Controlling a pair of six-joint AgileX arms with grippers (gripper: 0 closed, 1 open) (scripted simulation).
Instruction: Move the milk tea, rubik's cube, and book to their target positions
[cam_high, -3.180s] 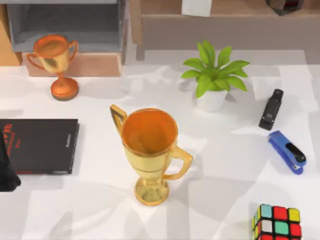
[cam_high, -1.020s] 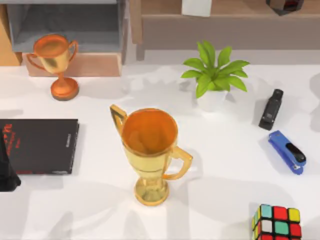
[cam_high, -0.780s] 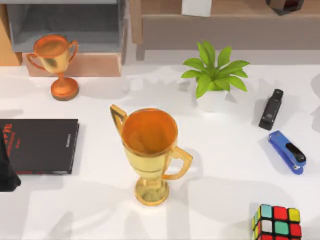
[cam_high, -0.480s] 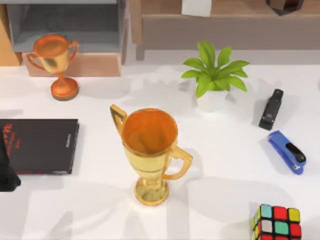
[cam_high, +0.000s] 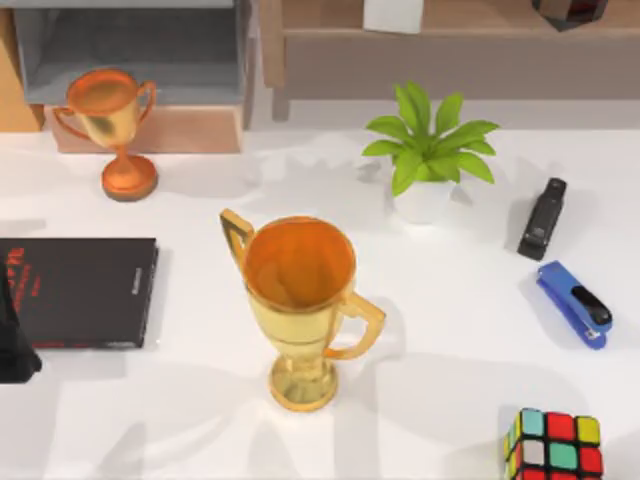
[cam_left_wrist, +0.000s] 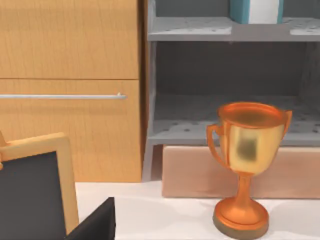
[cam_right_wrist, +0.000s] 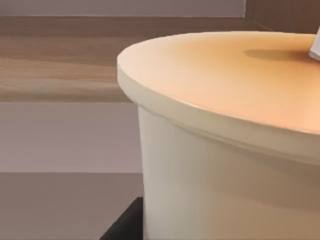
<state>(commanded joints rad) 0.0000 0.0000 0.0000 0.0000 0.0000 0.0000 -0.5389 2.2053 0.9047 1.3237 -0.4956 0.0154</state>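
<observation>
- Rubik's cube (cam_high: 555, 445): sitting at the near right corner of the table (cam_high: 470, 330), well apart from everything else, with red, yellow, teal, green and white stickers facing up.
- Left arm (cam_high: 14, 340): hanging as a dark shape at the near left edge of the table, partly overlapping the near left corner of the black book. I cannot tell whether its claw is open or closed.
- Large gold trophy (cam_high: 300, 300): standing upright in the middle of the table.
- Black book (cam_high: 85, 292): lying flat at the left, with red lettering on its left edge.
- Blue stapler (cam_high: 574, 303): lying at the right, with a black stapler (cam_high: 542, 218) just behind it.
- Potted plant (cam_high: 428, 155): standing in a white pot right of centre, towards the back.
- Small trophy (cam_high: 108, 125): standing upright at the back left, in front of the grey shelf unit (cam_left_wrist: 200, 30).
- Book (cam_left_wrist: 240, 10): standing on the upper grey shelf above the small trophy, showing a teal cover and white page edges.
- Wooden cabinet (cam_left_wrist: 70, 75): standing beside the grey shelves.
- Milk tea (cam_right_wrist: 225, 130): a cream cup with a tan lid, sitting very close in front of the right claw (cam_right_wrist: 124, 224), with wood panelling behind it. I cannot tell whether this claw is gripping it.
</observation>
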